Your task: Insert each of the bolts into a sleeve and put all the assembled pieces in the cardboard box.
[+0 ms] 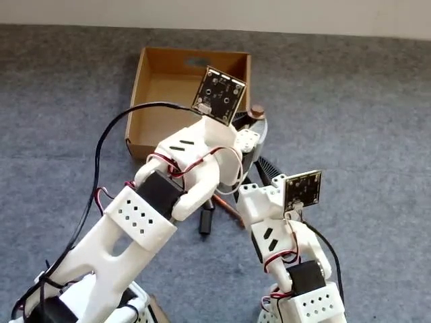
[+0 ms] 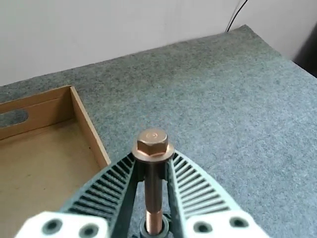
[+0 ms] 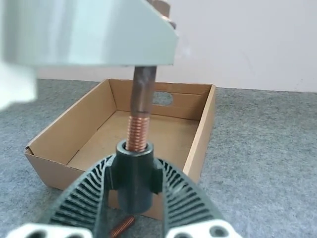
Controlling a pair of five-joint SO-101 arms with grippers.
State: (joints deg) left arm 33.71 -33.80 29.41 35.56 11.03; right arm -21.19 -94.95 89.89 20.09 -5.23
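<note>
My left gripper point(image 2: 153, 161) is shut on a copper bolt point(image 2: 153, 145), held upright with its hex head on top. The bolt's threaded end point(image 3: 138, 131) sits in the top of a dark sleeve point(image 3: 133, 178), on which my right gripper point(image 3: 133, 166) is shut. In the high view this pair meets just right of the cardboard box point(image 1: 135, 101), with the bolt head point(image 1: 256, 111) above. The box has nothing in it. A second dark sleeve point(image 1: 206, 219) and another bolt point(image 1: 229, 210) lie on the mat under the left arm.
Grey felt mat point(image 1: 363, 121) covers the table, with open room to the right and far side. The box's near wall point(image 3: 74, 134) stands close behind the held sleeve. A black cable point(image 1: 101, 148) loops off the left arm.
</note>
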